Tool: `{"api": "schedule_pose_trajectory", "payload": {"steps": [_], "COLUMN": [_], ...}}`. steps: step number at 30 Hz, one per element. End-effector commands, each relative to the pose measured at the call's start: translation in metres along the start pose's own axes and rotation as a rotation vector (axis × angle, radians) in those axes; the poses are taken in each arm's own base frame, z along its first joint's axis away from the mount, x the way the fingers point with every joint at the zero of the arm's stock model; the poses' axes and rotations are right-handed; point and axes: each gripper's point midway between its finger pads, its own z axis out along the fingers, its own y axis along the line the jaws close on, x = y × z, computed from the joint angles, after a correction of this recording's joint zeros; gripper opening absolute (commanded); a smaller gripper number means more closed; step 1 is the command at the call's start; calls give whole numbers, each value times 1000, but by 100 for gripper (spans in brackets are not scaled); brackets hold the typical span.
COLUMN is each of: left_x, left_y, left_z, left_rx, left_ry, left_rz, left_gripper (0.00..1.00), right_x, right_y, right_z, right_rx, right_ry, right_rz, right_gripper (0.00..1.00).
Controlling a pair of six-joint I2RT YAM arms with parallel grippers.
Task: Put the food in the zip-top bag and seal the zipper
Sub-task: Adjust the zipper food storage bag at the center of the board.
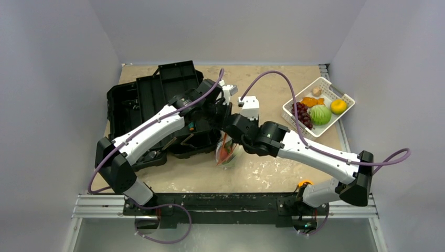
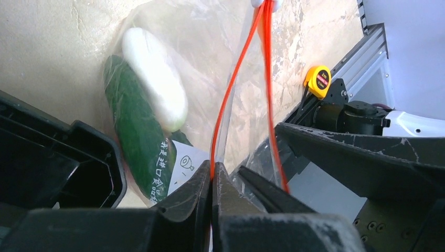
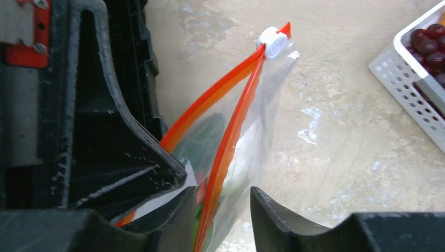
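Observation:
The clear zip-top bag [image 1: 229, 153] hangs upright over the table centre, held by its mouth. In it lie a green cucumber [image 2: 134, 131], a white radish [image 2: 155, 79] and something red low down. The two orange-red zipper strips [image 2: 233, 79] spread apart from a white slider [image 3: 273, 41], so the mouth is open. My left gripper [image 2: 212, 176] is shut on one strip. My right gripper [image 3: 223, 195] is open, its jaws either side of the other strip [image 3: 231, 131] without closing on it. The grapes [image 1: 303, 113], cabbage [image 1: 320, 114] and lemon [image 1: 338, 106] sit in the white basket.
The white slotted basket [image 1: 294, 107] stands at the back right and shows in the right wrist view [image 3: 414, 79]. The open black toolbox [image 1: 152, 100] lies just left of the bag. A yellow tape measure [image 2: 317, 80] sits near the right arm's base.

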Motion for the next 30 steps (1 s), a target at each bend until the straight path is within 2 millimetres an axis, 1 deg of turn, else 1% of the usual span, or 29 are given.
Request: {"api": "schedule_pose_trajectory", "payload": {"steps": [1, 3, 5, 6, 9, 12, 13, 14, 16, 18, 20, 21, 22, 23, 24, 25, 27, 29, 30], "left_x": [-14, -16, -18, -19, -18, -16, -16, -15, -18, -25, -25, -26, -26, -25, -23, -23, -15, -7, -6], "left_y": [-13, -12, -11, -10, -10, -12, -13, -16, -23, -40, -57, -60, -60, -56, -48, -43, -30, -31, -32], "left_z": [-10, -13, -16, -18, -19, -19, -19, -22, -35, -56, -75, -81, -81, -75, -63, -56, -36, -23, -22], "left_rx": [40, 27, 9, 0, -13, -13, -13, -1, 15, 78, 145, 162, 166, 149, 115, 82, 26, 44, 57], "left_ry": [-54, -65, -74, -78, -82, -74, -69, -64, -82, -166, -248, -280, -294, -282, -244, -208, -95, -29, -28], "left_rz": [15, 27, 41, 47, 65, 80, 87, 99, 130, 181, 216, 215, 206, 183, 155, 134, 93, 81, 80], "left_gripper": [0, 0, 0, 0, 0, 7, 6, 0, 0, 0, 0, 0, 0, 0, 0, 0, 0, 0, 0], "right_x": [-19, -19, -20, -23, -31, -38, -38, -37, -38, -44, -55, -59, -60, -57, -52, -44, -29, -16, -12], "right_y": [-18, -16, -7, -4, 5, 9, 8, 9, 9, 11, 9, 5, 2, 1, 1, 3, 8, 9, 9], "right_z": [-11, -12, -13, -14, -17, -14, -9, -5, -3, -13, -28, -31, -32, -30, -25, -18, -3, 12, 17], "right_rx": [71, 51, -6, -31, -126, -227, -261, -310, -399, -466, -501, -495, -487, -483, -478, -476, -479, -463, -456], "right_ry": [-74, -76, -80, -94, -119, -100, -78, -54, -25, -41, -79, -93, -98, -92, -77, -54, -15, 27, 43], "right_rz": [46, 57, 77, 82, 117, 177, 197, 215, 235, 207, 189, 191, 194, 194, 193, 190, 192, 189, 183], "right_gripper": [34, 21, 4, 0, 0, 0, 0, 0, 0, 0, 0, 0, 0, 0, 0, 0, 0, 0, 0]}}
